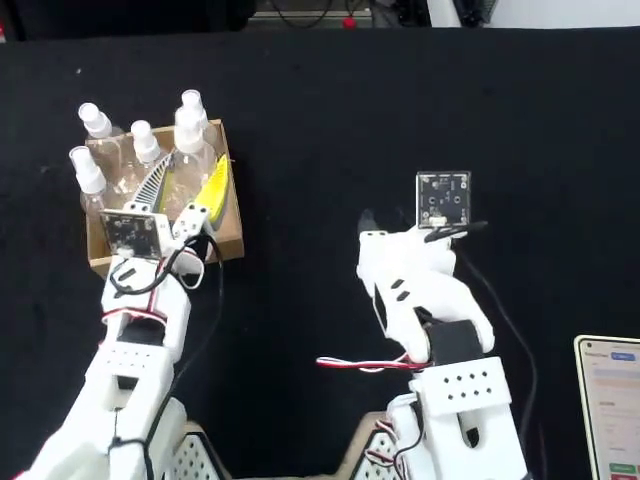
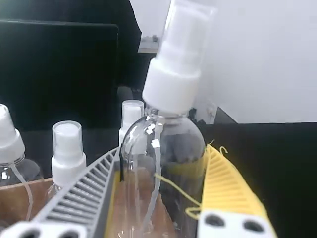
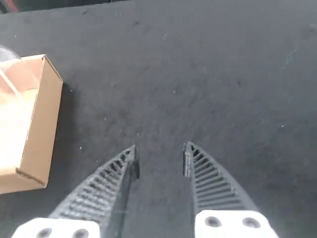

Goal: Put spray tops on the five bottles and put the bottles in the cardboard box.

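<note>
The cardboard box (image 1: 232, 238) stands at the table's left and holds several clear bottles with white spray tops (image 1: 96, 120). My left gripper (image 1: 196, 160) reaches into the box from the near side. Its grey and yellow fingers (image 2: 225, 183) press both sides of one capped bottle (image 2: 166, 168), which stands upright. Other capped bottles (image 2: 67, 148) stand behind it and to the side. My right gripper (image 3: 159, 158) hangs open and empty over bare black table, right of the box (image 3: 42, 109); its arm (image 1: 420, 285) sits at centre right.
A phone or tablet with a lit screen (image 1: 610, 410) lies at the table's near right corner. Black cloth (image 1: 400, 110) covers the table from the box to the far edge.
</note>
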### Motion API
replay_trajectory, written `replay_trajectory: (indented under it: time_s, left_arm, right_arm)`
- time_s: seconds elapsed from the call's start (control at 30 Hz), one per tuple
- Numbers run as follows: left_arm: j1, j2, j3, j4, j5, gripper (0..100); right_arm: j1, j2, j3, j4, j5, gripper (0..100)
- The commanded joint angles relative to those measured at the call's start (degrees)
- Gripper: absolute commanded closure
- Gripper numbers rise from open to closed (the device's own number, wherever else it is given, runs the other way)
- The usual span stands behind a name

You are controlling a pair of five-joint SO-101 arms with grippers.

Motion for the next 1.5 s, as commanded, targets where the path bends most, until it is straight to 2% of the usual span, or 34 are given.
replay_trajectory:
  time_s: [0.0, 0.47, 0.93, 1.47]
  left_arm:
    - [0.6, 6.9, -3.0, -10.5, -0.1, 83]
    - [0.7, 28.0, -3.5, -30.9, -0.3, 83]
    - [0.6, 43.6, -7.3, -40.3, -0.3, 83]
    - [0.5, 64.9, -13.0, -57.1, -0.3, 83]
  right_arm:
    - [1.1, -1.1, -0.4, -1.8, -0.4, 85.5]
    - [1.0, -1.1, -0.4, -1.6, -0.4, 85.7]
    - [0.9, -1.1, 0.4, -1.8, -0.4, 85.7]
    - [1.2, -1.1, 0.3, -2.0, -0.4, 85.7]
